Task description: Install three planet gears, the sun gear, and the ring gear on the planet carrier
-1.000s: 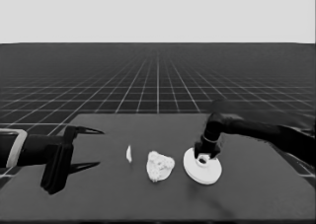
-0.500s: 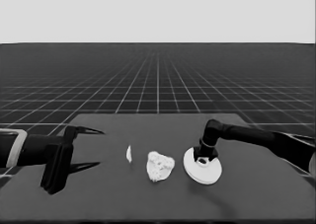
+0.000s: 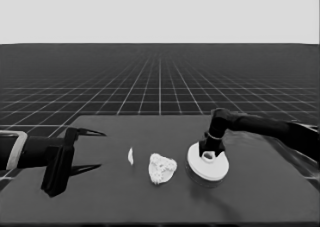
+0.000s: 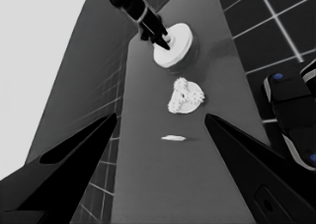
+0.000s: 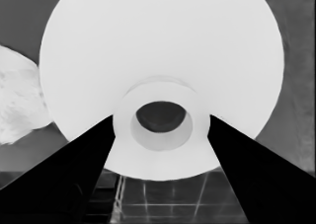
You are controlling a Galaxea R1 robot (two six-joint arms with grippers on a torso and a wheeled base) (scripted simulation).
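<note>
- Dark tabletop (image 3: 125, 197) is sitting on a grid floor, pale band above the horizon.
- Progress: the smaller round part (image 3: 162, 168) is lying mid-table toward the near edge with toothed gears (image 4: 183, 96) sitting on it. How many are seated I cannot tell, so I am judging the gear steps as mostly done.
- Still open: the larger round part (image 3: 208, 161) is lifted slightly off the tabletop just beside that stack, toward the right edge, not on top of it. It is the last install as I read it.
- Right gripper (image 3: 211, 153) is reaching in from the right edge, forearm near level, wrist bent down over the larger round part.
- Its fingers are straddling the raised centre hub (image 5: 159, 119), one each side; the wrist view is showing them at the hub's flanks, so I judge it gripped.
- Left gripper (image 3: 86, 149) is waiting over the left end, fingers spread wide, holding nothing.
- Thin white piece (image 3: 130, 156) is sitting between the left gripper and the stack, untouched.
</note>
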